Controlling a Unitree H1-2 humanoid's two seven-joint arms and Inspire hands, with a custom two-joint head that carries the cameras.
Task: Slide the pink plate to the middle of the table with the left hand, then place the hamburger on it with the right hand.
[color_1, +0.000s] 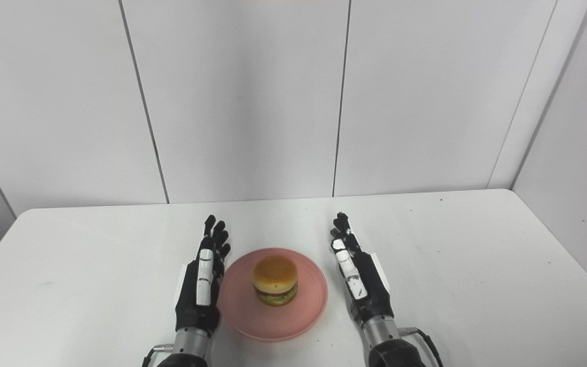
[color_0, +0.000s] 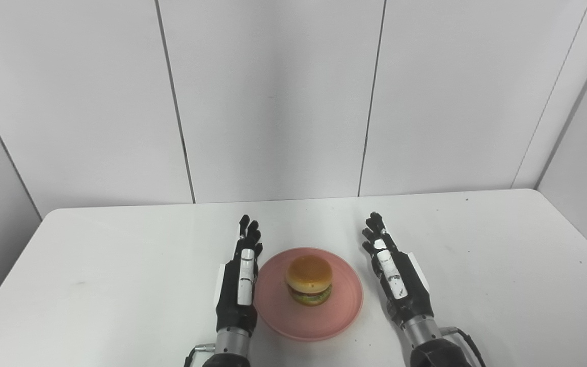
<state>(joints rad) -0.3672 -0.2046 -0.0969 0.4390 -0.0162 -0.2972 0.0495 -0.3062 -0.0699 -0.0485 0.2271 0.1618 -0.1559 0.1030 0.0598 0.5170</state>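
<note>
A pink plate (color_0: 342,311) lies on the white table near its front middle. A hamburger (color_0: 309,280) with a brown bun stands upright on the plate, a little behind its centre. My left hand (color_0: 240,278) is open, fingers straight and pointing away, right beside the plate's left rim. My right hand (color_0: 391,270) is open, fingers straight, a short gap to the right of the plate. Neither hand holds anything. The same scene shows in the right eye view: the plate (color_1: 309,306), the hamburger (color_1: 275,280), my left hand (color_1: 203,278) and my right hand (color_1: 357,272).
The white table (color_0: 477,244) is bounded by white wall panels at the back and a wall at the right. Its left and right edges slope toward the front corners.
</note>
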